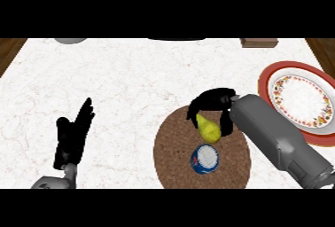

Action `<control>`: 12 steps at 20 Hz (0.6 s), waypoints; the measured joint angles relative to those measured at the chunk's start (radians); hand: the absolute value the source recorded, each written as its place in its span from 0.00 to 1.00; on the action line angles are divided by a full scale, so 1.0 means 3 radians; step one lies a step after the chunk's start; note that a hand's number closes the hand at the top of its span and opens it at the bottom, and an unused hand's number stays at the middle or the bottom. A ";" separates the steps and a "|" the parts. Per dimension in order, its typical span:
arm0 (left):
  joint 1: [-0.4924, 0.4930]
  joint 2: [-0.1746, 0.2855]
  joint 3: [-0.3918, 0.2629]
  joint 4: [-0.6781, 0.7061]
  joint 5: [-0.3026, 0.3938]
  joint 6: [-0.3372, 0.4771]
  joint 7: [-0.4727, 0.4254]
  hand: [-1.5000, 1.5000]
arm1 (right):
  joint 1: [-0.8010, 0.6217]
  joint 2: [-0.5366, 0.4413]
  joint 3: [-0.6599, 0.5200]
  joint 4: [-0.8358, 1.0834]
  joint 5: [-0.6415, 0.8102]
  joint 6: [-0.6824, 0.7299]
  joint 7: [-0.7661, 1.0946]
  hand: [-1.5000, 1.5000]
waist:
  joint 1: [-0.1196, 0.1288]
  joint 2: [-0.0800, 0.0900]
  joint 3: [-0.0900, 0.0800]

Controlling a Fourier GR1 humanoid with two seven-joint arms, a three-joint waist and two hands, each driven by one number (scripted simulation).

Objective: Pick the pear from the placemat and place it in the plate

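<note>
The grasp is in hand, the right hand [212, 101] curled round the pear [209, 131] on the placemat [173, 153]; next, likely, a lift toward the plate [265, 82] at 2 o'clock.

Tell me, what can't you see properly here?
Head view:
- plate: right side cut by the edge, lower rim behind the right forearm.
- grey thing and brown block: cut off at the top.
- blue-and-white round thing: too small to name.

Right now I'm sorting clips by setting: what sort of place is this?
Likely a kitchen counter: a white marbled countertop, a round brown placemat with a pear, and a red-rimmed patterned plate at the right.
</note>
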 measured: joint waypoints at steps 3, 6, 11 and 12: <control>0.0014 0.0010 0.0034 -0.0004 -0.0009 -0.0020 0.0013 0.50 | 0.0106 0.0003 -0.0133 -0.0052 0.0006 -0.0200 0.0043 1.00 | -0.0020 -0.0009 0.0005; 0.0048 0.0044 0.0113 0.0025 0.0024 -0.0025 -0.0001 0.50 | 0.0266 -0.0169 -0.0389 -0.0076 -0.0065 -0.0523 0.0290 1.00 | -0.0106 -0.0022 0.0007; 0.0143 0.0045 0.0167 0.0033 0.0040 0.0000 -0.0048 0.50 | 0.0570 -0.0448 -0.0845 -0.0217 -0.0171 -0.1276 0.0755 1.00 | -0.0231 -0.0042 0.0006; 0.0145 0.0057 0.0185 0.0033 0.0044 -0.0002 -0.0051 0.50 | 0.0605 -0.0492 -0.0917 -0.0304 -0.0182 -0.1400 0.0849 1.00 | -0.0241 -0.0046 0.0005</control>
